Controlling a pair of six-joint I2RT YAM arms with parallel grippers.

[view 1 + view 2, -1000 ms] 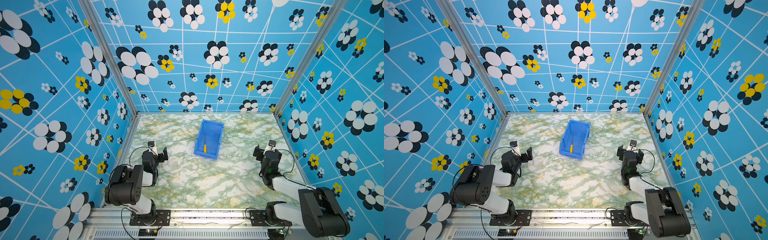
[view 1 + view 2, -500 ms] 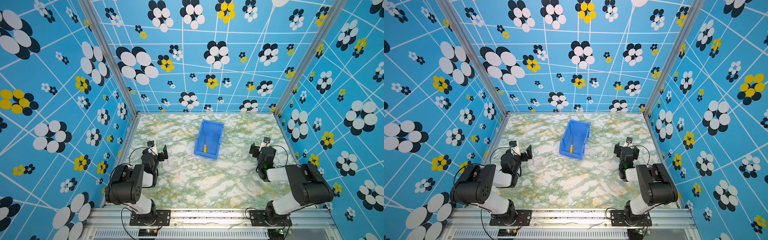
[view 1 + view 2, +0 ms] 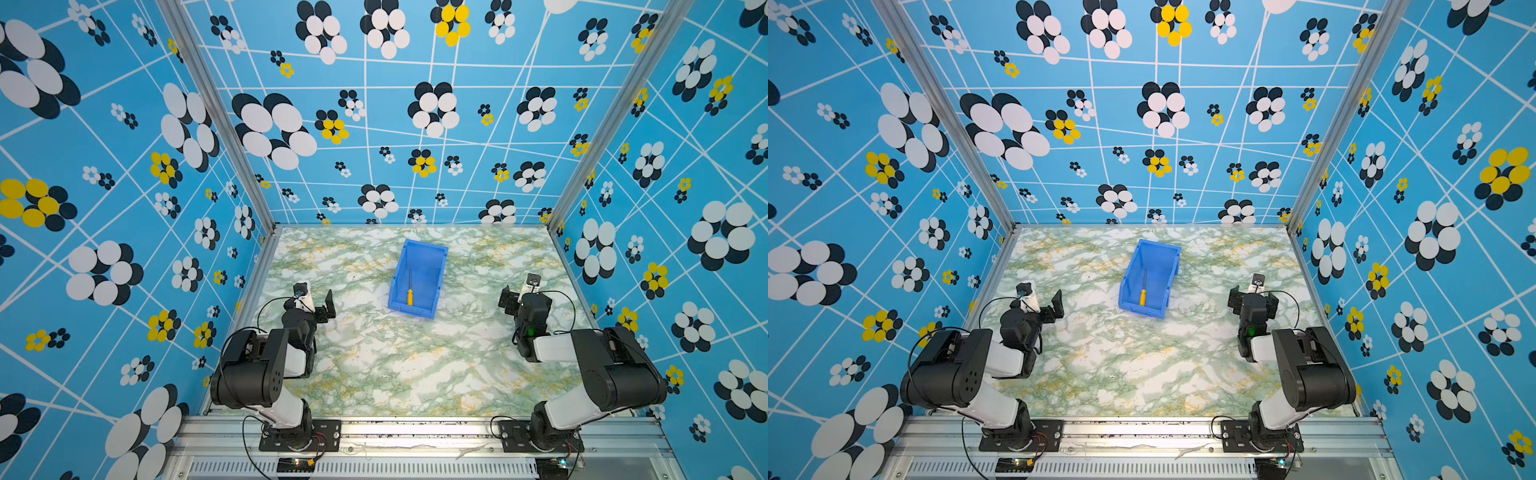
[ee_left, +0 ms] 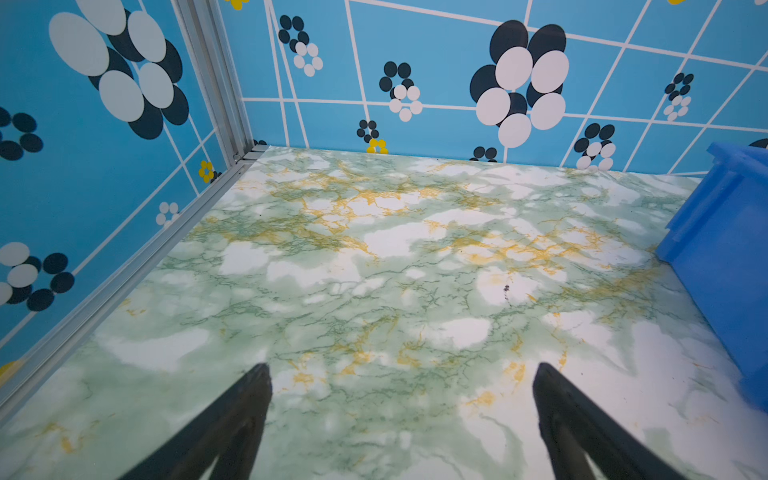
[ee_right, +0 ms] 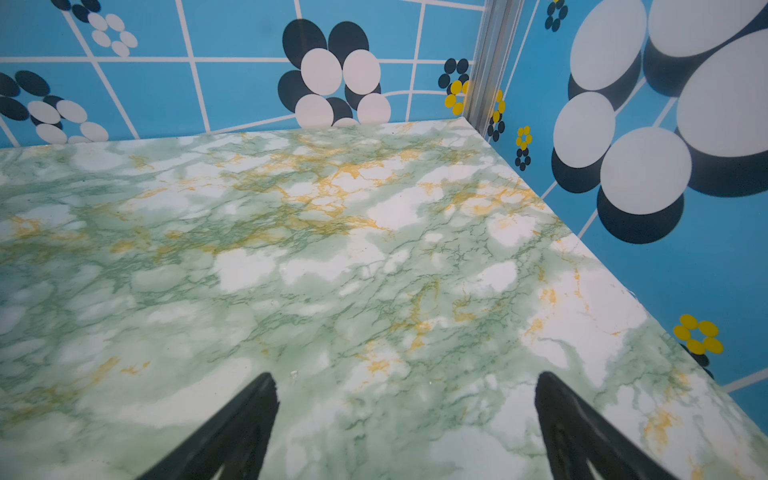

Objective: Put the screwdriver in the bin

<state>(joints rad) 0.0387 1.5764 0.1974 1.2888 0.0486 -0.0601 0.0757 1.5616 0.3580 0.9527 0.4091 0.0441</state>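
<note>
**A:** Our left fingers (image 4: 245, 399) stand spread wide, with only bare table (image 4: 374, 270) between them. The left gripper (image 3: 326, 306) holds nothing and sits at about 8 o'clock from the bin (image 3: 439, 270).

**B:** And the screwdriver (image 3: 410, 291)?

**A:** It lies flat on the bin's floor, handle toward 6 o'clock and shaft toward 12. We aren't touching it.

**B:** At about 4 o'clock from the bin, our right gripper (image 3: 524, 301) is just as wide and just as empty. Its right fingers (image 5: 249, 411) frame nothing but marble. Over the last second we've moved that arm's elbow away from the 5 o'clock corner, while the screwdriver hasn't stirred.

**A:** Then we judge the placing done, and all that's left for us is settling the arms clear of the bin.
</note>
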